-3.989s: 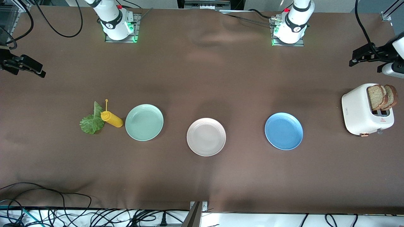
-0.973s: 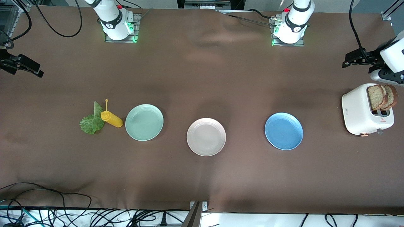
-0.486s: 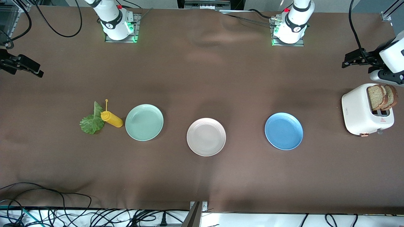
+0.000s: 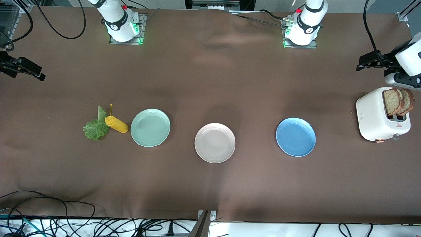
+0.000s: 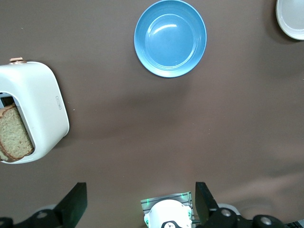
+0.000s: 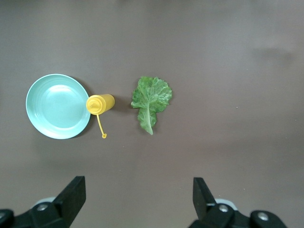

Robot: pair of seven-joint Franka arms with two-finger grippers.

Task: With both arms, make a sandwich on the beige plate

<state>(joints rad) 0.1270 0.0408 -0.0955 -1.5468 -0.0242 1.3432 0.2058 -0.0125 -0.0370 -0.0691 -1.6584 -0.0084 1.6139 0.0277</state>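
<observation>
The beige plate (image 4: 214,143) (image 5: 292,16) lies empty at mid-table, between a mint-green plate (image 4: 150,127) and a blue plate (image 4: 295,137). Two brown bread slices (image 4: 398,100) (image 5: 14,133) stand upright in the slots of a white toaster (image 4: 383,115) at the left arm's end. A green lettuce leaf (image 4: 95,126) (image 6: 151,97) lies flat on the cloth at the right arm's end. High over the table beside the toaster, my left gripper (image 4: 365,62) (image 5: 141,190) hangs open and empty. My right gripper (image 4: 33,70) (image 6: 138,185) is open and empty too, high over the right arm's end.
A yellow squeeze bottle (image 4: 116,124) (image 6: 99,103) lies on its side between the lettuce and the mint-green plate. The brown cloth covers the whole table. Cables lie along the table edge nearest the front camera (image 4: 65,223). The arm bases (image 4: 121,26) (image 4: 302,29) stand along the other long edge.
Since the earliest frame my left gripper has shifted slightly toward the table's middle, and the right gripper barely at all. Over the last second nothing visibly moved.
</observation>
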